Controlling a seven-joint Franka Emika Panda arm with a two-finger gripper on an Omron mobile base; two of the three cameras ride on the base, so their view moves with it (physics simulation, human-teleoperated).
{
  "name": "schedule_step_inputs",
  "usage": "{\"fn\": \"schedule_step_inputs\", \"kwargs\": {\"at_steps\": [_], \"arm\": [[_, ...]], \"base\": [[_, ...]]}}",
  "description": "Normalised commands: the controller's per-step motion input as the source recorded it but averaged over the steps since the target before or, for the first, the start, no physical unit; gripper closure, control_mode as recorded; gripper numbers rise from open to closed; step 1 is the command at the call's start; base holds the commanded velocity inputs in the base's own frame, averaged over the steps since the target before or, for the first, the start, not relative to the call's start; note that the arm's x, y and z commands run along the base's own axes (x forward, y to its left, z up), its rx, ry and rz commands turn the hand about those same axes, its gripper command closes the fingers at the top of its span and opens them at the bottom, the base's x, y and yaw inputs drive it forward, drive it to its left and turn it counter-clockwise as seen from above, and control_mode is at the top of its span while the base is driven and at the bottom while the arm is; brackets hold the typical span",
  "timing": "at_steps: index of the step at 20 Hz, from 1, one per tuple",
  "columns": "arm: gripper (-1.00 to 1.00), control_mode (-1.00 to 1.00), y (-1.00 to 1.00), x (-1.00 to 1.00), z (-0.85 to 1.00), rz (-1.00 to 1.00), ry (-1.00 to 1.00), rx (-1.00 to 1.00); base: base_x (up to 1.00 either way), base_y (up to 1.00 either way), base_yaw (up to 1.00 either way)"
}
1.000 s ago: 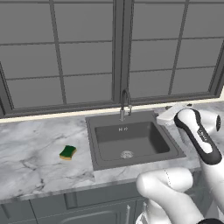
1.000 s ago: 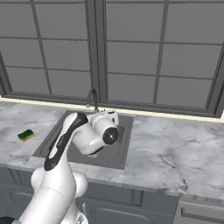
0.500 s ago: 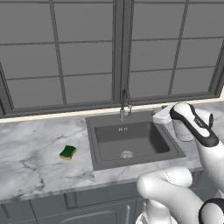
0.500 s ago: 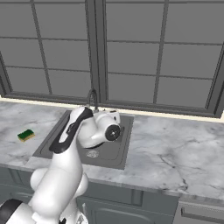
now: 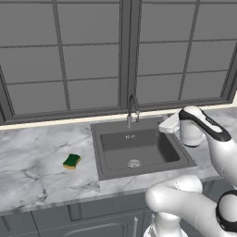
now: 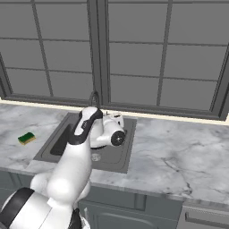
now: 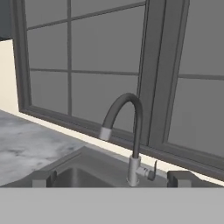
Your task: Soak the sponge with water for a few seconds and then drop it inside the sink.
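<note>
Sponge (image 5: 71,161), green over yellow, lies flat on marble counter (image 5: 37,162); end effector (image 7: 109,178) wide open, empty.

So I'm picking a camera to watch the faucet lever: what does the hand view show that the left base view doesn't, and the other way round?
Hand view alone: the small lever at the faucet's base, seen close, with the claw open, its tips either side of the faucet. Left base view alone: the sponge on the counter left of the sink, and the drain. Shared: the faucet with no water running, the sink's back edge and the window behind.
</note>
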Motion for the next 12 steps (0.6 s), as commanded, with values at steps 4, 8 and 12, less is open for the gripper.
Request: {"fn": "schedule_step_inputs", "kwargs": {"at_steps": [4,8,12], "arm": [[-1.00,-1.00,0.00,0.24,-0.21,0.07,-0.05,0.00],[-1.00,-1.00,0.00,0.17,-0.14,0.08,-0.04,0.00],[-1.00,-1.00,0.05,0.05,0.00,0.05,-0.01,0.01]], "base": [[0.00,0.00,0.00],[0.00,0.00,0.00],[0.00,0.00,0.00]]}}
